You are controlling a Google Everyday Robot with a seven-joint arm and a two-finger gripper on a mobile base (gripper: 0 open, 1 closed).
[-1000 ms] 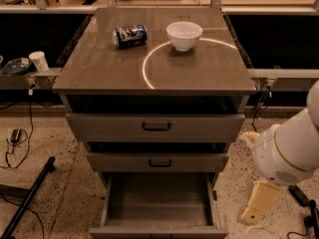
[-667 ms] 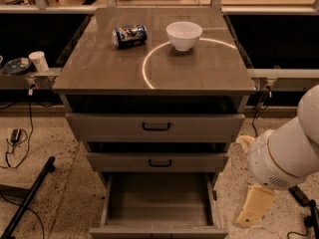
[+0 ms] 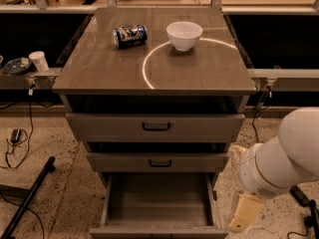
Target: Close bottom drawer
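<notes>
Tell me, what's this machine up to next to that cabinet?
A white robot arm is working on closing the bottom drawer of the cabinet, which is pulled far out. The arm's tool hangs low near the floor, just right of that drawer and apparently not touching it, so the push hasn't happened yet. The middle drawer and top drawer sit further in. On top of the cabinet lie a blue can on its side and a white bowl.

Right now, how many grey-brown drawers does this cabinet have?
3: wide grey-brown top drawer; middle drawer below it; bottom drawer, lowest, pulled open. Cream tool hangs to its right.
</notes>
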